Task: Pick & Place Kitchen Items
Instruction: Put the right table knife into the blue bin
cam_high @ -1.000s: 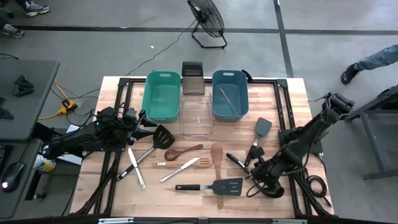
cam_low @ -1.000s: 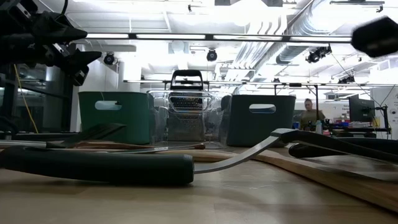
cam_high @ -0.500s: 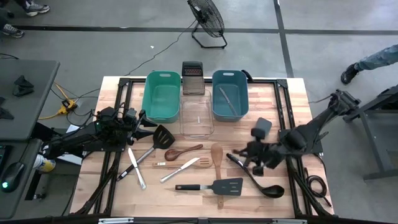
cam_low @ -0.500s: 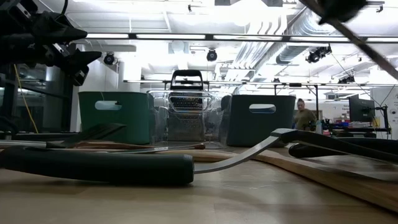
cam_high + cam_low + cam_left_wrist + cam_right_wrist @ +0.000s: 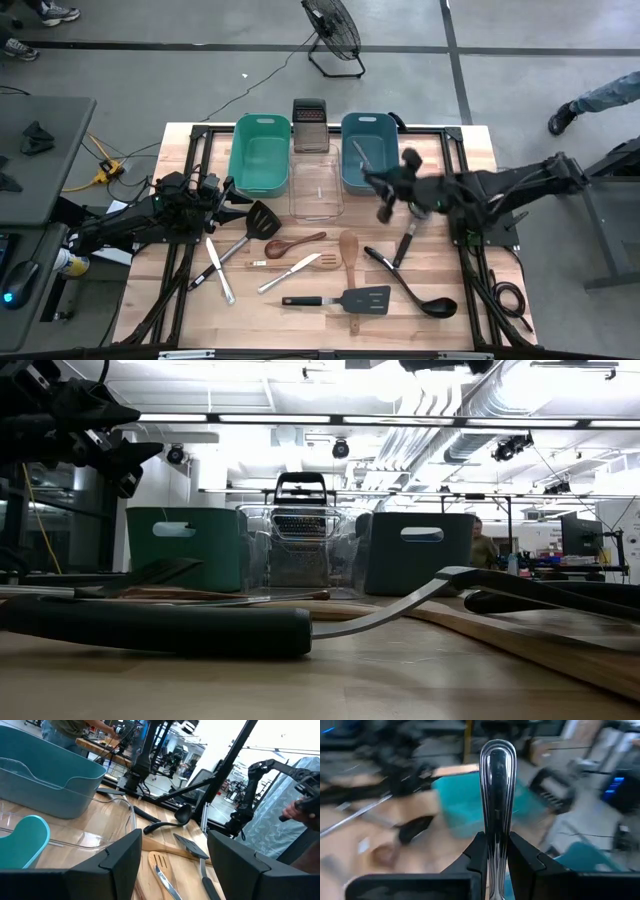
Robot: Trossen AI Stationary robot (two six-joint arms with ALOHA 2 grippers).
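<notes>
My right gripper (image 5: 380, 192) hangs in the air by the blue tub's (image 5: 370, 150) near edge, shut on a silver metal utensil (image 5: 494, 780). Only the utensil's rounded handle shows. My left gripper (image 5: 172, 870) is open and empty, in the air at the table's left side (image 5: 225, 192). Utensils lie flat on the table: a black turner (image 5: 250, 225), silver pieces (image 5: 215, 268), a wooden spoon (image 5: 295, 243), a wooden spatula (image 5: 349, 255), a knife (image 5: 290, 273), another black turner (image 5: 345, 298) and a black ladle (image 5: 410, 285). My right gripper pinches the silver utensil's handle (image 5: 494, 827) between its two fingers, back from the rounded free end. The handle lies along the fingers and sticks out ahead of them. It is lifted clear of the table. The gripper hides the utensil's other end.
A teal tub (image 5: 260, 155), a clear tub (image 5: 317, 188) and a steel box grater (image 5: 310, 125) stand at the far middle. A silver piece (image 5: 365, 160) lies in the blue tub. A black handle (image 5: 405, 245) lies below my right arm. A fan (image 5: 335, 30) stands on the floor beyond.
My right gripper has risen from the table's near right, beside the ladle. It has swung toward the far edge and the left, up to the blue tub, with the silver utensil in it. The ladle it covered now shows.
</notes>
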